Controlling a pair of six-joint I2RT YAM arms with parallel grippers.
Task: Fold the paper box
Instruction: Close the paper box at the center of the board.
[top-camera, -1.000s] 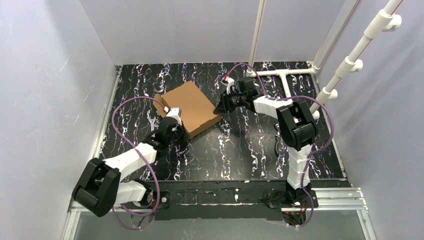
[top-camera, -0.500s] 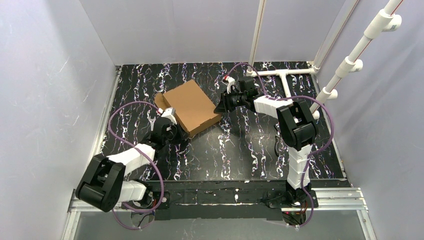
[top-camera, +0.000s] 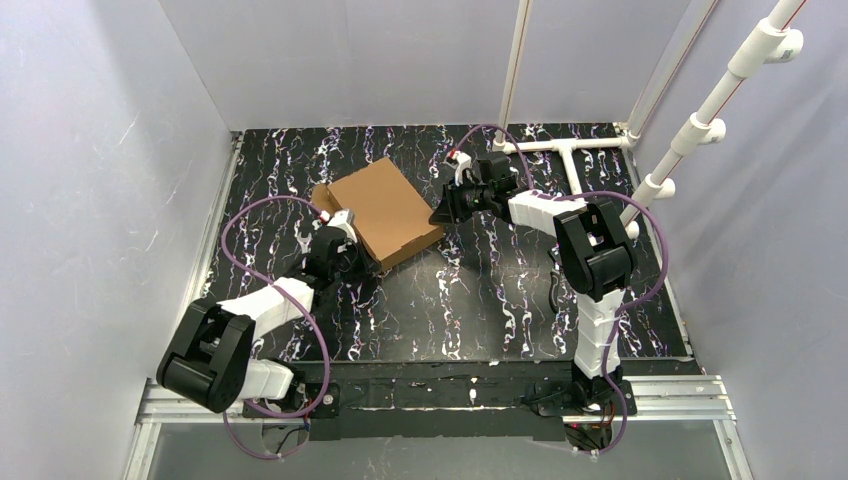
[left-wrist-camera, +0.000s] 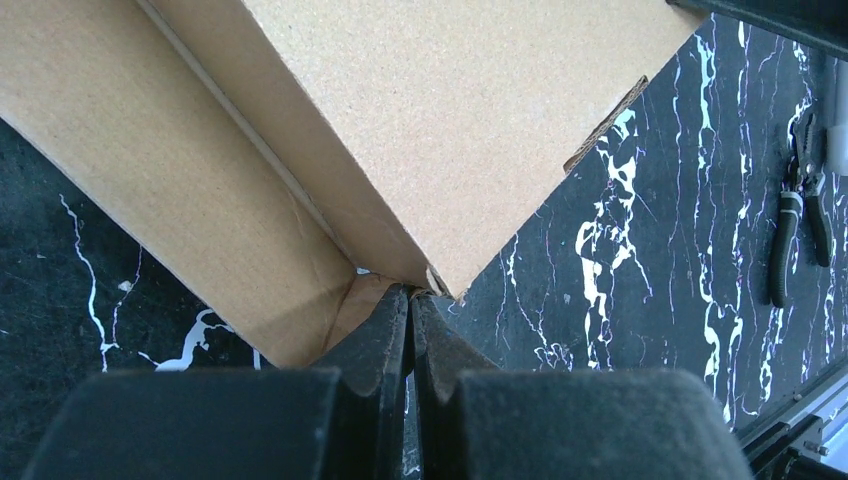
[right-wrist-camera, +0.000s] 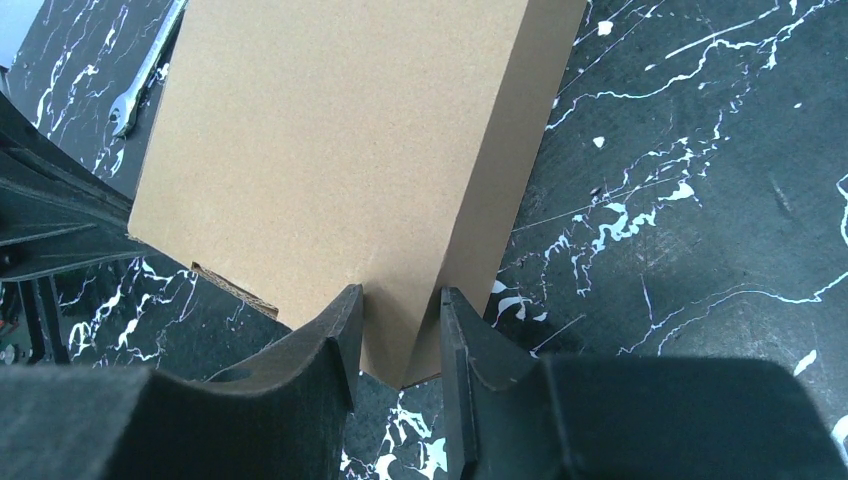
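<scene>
The paper box (top-camera: 385, 212) is plain, unprinted brown, with darker brown at its cut edges. Under the box, the table (top-camera: 480, 290) is black, marbled with white veins and faint violet flecks. Beside the box, the left arm (top-camera: 262, 310) and right arm (top-camera: 540, 210) are white with black joints. The left gripper (left-wrist-camera: 410, 292) and right gripper (right-wrist-camera: 400, 295) are black, and the cables (top-camera: 265, 199) are purple. Behind the box stand pale lavender walls (top-camera: 400, 60) and white pipes (top-camera: 700, 125).

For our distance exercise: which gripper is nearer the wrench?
Left. The left gripper sits at the box's left side, close to the wrench; the right gripper is at the box's right corner, across from it.
</scene>
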